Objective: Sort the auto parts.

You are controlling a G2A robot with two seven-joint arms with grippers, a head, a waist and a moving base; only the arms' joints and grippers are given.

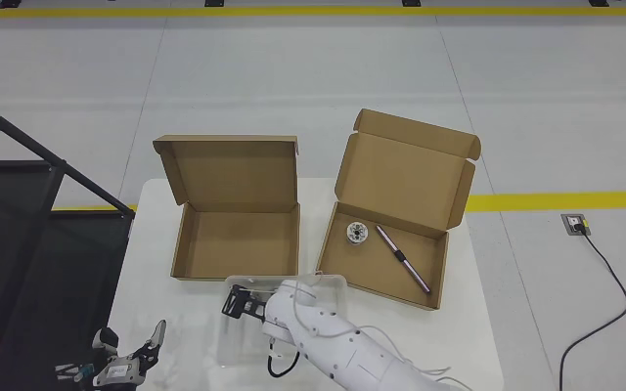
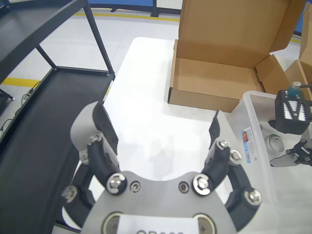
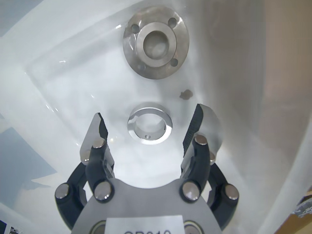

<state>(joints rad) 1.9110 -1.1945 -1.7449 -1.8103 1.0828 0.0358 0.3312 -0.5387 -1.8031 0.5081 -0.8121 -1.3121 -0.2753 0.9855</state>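
A clear plastic bin (image 1: 235,337) at the table's front holds a small steel ring (image 3: 149,127) and a larger steel flange (image 3: 156,42). My right gripper (image 3: 148,112) hangs open inside the bin, its fingers either side of the ring and not touching it. The flange lies farther along the bin floor. The right cardboard box (image 1: 430,279) holds a round part (image 1: 356,233) and a thin rod (image 1: 402,258). The left cardboard box (image 1: 235,244) has nothing in it. My left gripper (image 2: 157,113) is open and holds nothing, over the table's front left corner.
A black shelf rack (image 2: 36,113) stands close beside the table's left edge, right next to the left gripper. Both box lids stand upright at the back. White table (image 1: 156,235) lies bare left of the boxes. A small dark speck (image 3: 185,94) lies on the bin floor.
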